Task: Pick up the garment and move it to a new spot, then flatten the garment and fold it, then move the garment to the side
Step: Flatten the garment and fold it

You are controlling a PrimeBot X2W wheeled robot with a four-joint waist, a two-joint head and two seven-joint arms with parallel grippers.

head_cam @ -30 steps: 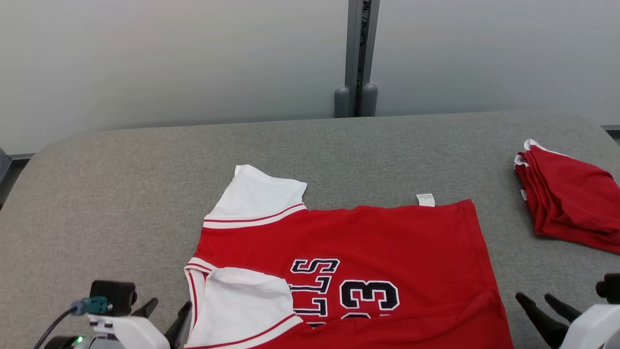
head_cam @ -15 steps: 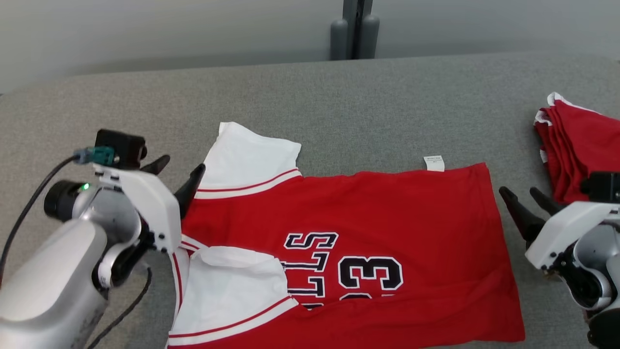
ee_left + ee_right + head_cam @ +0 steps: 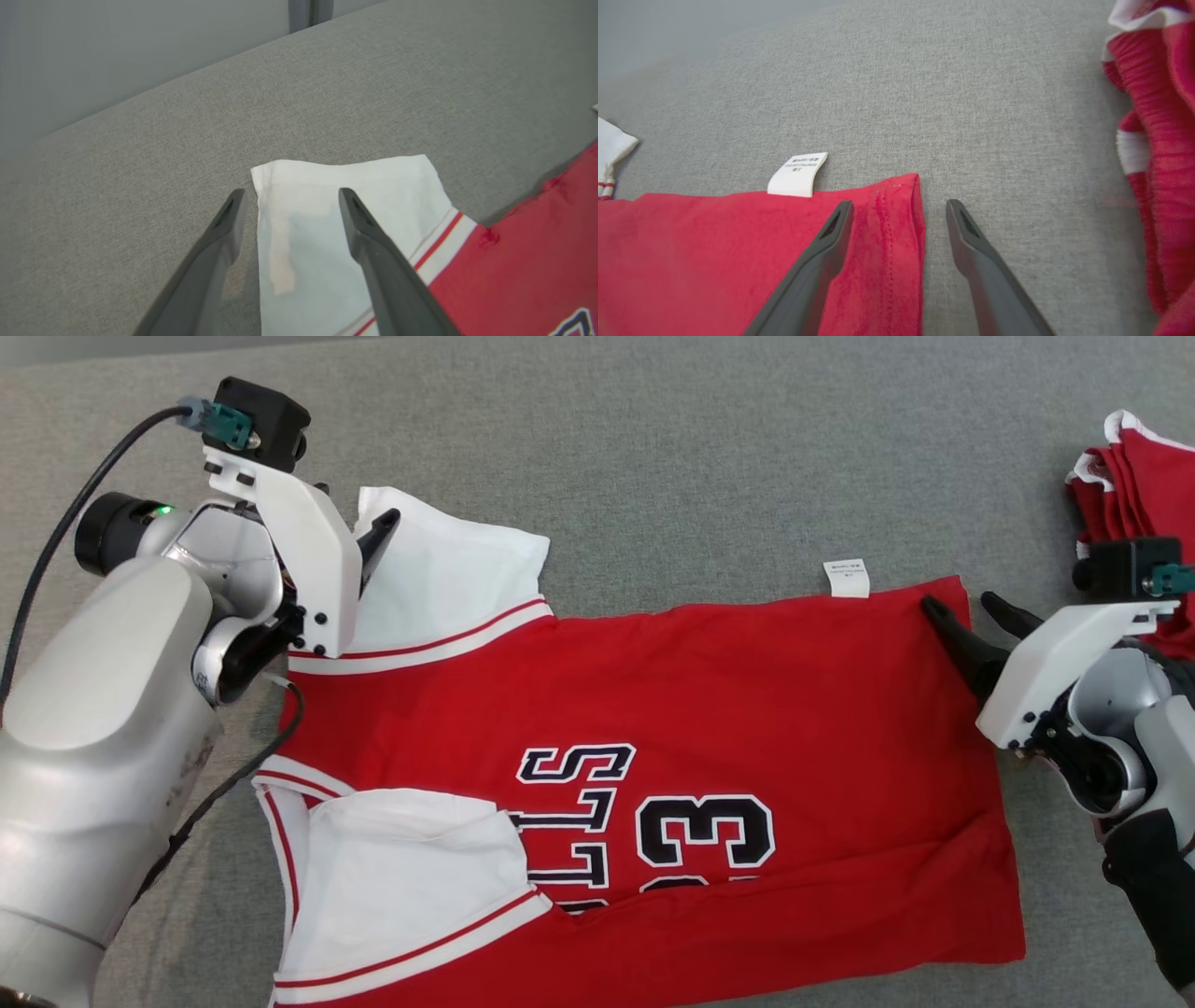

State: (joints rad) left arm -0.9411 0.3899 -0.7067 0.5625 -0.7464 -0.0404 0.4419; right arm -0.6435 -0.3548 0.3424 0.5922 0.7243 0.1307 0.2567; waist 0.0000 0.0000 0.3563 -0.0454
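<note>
Garment (image 3: pixel 709 709): red jersey with black lettering, laid partly folded across the centre of the frame on the grey worktop (image 3: pixel 700 448). White label (image 3: pixel 846 578) is seen at its upper edge.
Left tool (image 3: pixel 289 193): fingers held apart, set astride the side edge of the white sleeve (image 3: pixel 303 242), upper left.
Right tool (image 3: pixel 899 204): fingers held apart, set astride the garment's upper right corner.
Folded red pile (image 3: pixel 1134 457): placed at upper right, apart from the garment.

The red jersey (image 3: pixel 747 691) lies partly folded, white sleeves toward nine o'clock, hem toward three, black lettering facing up.
</note>
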